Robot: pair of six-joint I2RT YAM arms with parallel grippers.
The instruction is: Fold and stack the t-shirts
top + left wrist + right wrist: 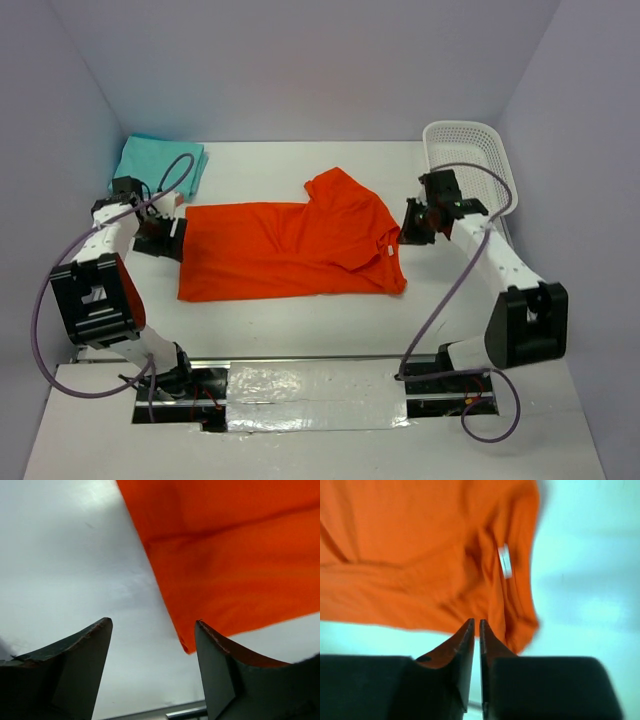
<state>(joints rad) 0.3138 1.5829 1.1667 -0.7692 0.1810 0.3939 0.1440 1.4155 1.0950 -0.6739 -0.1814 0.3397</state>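
Note:
The orange t-shirt (290, 250) lies on the white table, folded lengthwise, with a sleeve and the collar bunched at its right end. My left gripper (174, 238) hovers at the shirt's left edge, open with nothing between its fingers. In the left wrist view the left gripper (153, 621) frames bare table, and a corner of the orange t-shirt (240, 555) ends just inside the right finger. My right gripper (405, 234) is at the collar end. In the right wrist view the right gripper (475, 621) has its jaws almost together and empty above the orange t-shirt (420, 555). A folded teal t-shirt (160, 160) rests at the back left.
A white mesh basket (462, 127) stands at the back right, just behind my right arm. Purple-grey walls close in the table on the left, back and right. A white neck label (505, 561) shows at the collar.

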